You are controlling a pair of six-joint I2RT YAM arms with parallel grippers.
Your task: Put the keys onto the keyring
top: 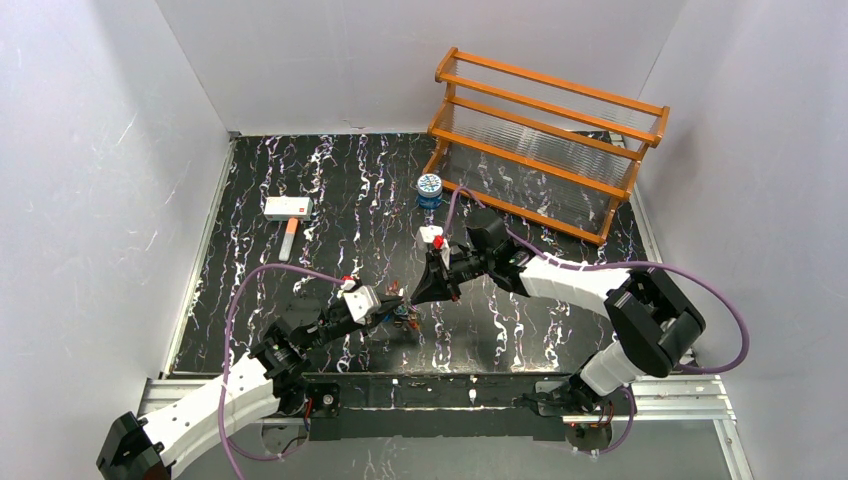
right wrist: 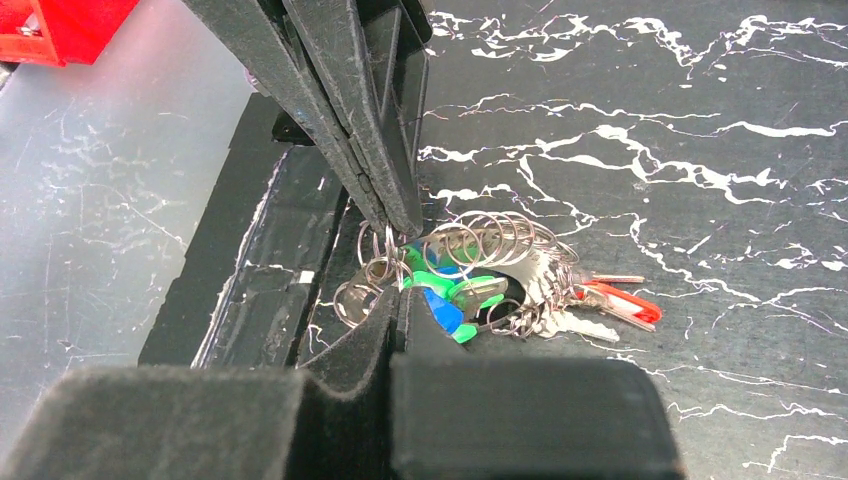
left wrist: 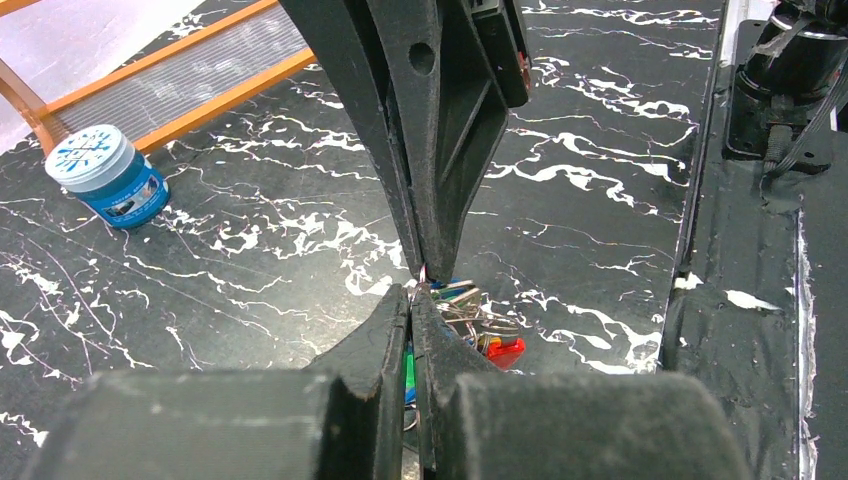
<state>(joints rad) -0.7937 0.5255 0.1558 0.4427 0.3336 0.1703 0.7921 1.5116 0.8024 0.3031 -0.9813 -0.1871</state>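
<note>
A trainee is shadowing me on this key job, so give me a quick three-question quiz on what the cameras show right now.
1. True or false: the left gripper and the right gripper are both shut.
2. The tin stands: A) by the rack; B) on the rack's top shelf; C) in a gripper.
3. In the right wrist view, what colour is the head lying farthest right among the keys?
Key: 1 true; 2 A; 3 red.
</note>
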